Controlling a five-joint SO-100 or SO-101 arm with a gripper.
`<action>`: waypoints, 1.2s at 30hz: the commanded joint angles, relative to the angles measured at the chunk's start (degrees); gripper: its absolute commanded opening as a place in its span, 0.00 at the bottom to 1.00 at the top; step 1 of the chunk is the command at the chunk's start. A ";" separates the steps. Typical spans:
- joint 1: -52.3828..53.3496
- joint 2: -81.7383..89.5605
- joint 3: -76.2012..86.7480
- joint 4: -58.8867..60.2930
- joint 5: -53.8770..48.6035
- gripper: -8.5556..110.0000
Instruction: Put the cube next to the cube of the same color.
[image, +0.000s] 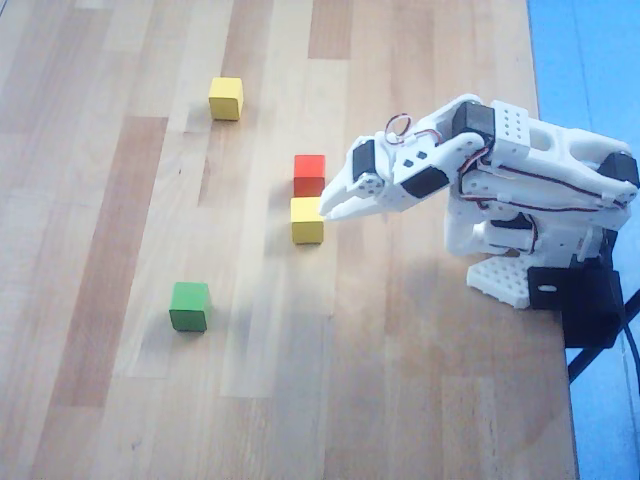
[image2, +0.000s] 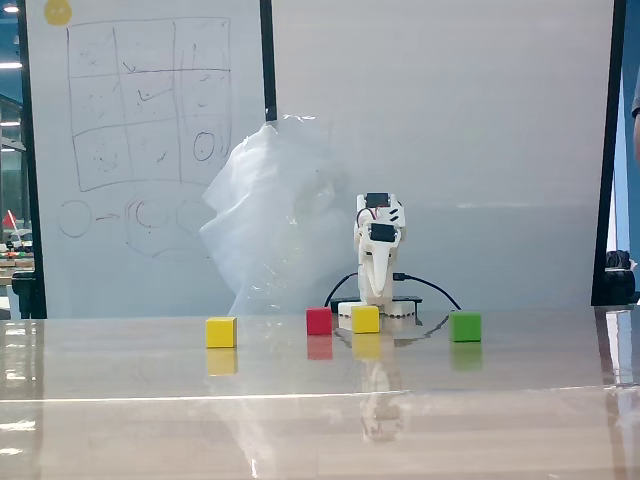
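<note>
Small plain yellow cube (image: 307, 220) sits on the wood table a small gap from the red cube (image: 309, 174), right at my white gripper (image: 326, 208) tips, grip state unclear to me; matching yellow cube (image: 226, 98) lies well off up-left in overhead view.

Gripper (image: 325, 210) tips merged with the near yellow cube's (image: 307, 220) edge in the overhead view; touching or just above, impossible to tell. Opening of the jaws unreadable in both views. Arm base (image2: 385, 316) partly hidden behind that cube (image2: 365, 319) in the fixed view. Counter (image: 120, 400) cut off at every overhead edge but the right.
</note>
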 joint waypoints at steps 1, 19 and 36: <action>-0.79 2.02 -1.32 0.53 0.00 0.07; 0.00 -36.83 -37.27 8.09 0.53 0.07; 0.00 -85.08 -69.70 21.01 -0.18 0.21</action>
